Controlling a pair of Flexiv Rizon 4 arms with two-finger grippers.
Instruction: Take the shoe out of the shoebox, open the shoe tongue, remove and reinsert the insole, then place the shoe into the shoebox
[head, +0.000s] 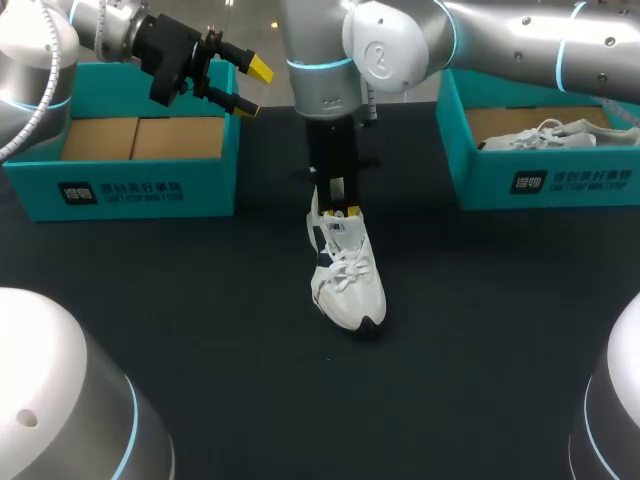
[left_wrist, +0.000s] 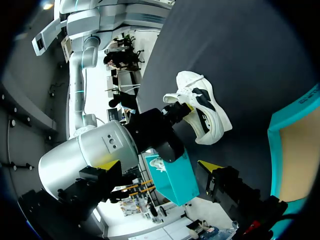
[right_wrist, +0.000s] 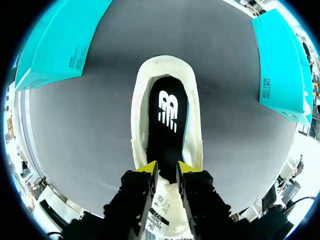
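Observation:
A white shoe (head: 348, 285) lies on the dark table's middle, toe toward the front edge. My right gripper (head: 340, 212) comes down at its tongue. In the right wrist view the right gripper (right_wrist: 167, 167) stands slightly open, the white tongue (right_wrist: 162, 202) lying between its fingers. Ahead of the tips, the black insole (right_wrist: 167, 120) sits inside the shoe (right_wrist: 165, 65). My left gripper (head: 252, 88) hangs open and holds nothing above the empty teal shoebox (head: 120, 190) at the back left. From the left wrist view the shoe (left_wrist: 202, 107) shows beyond the left gripper (left_wrist: 159, 165).
A second teal shoebox (head: 560, 180) at the back right holds another white shoe (head: 555, 135). The right arm's links cross above the table's back middle. Dark table (head: 480, 330) spreads around the shoe on all sides.

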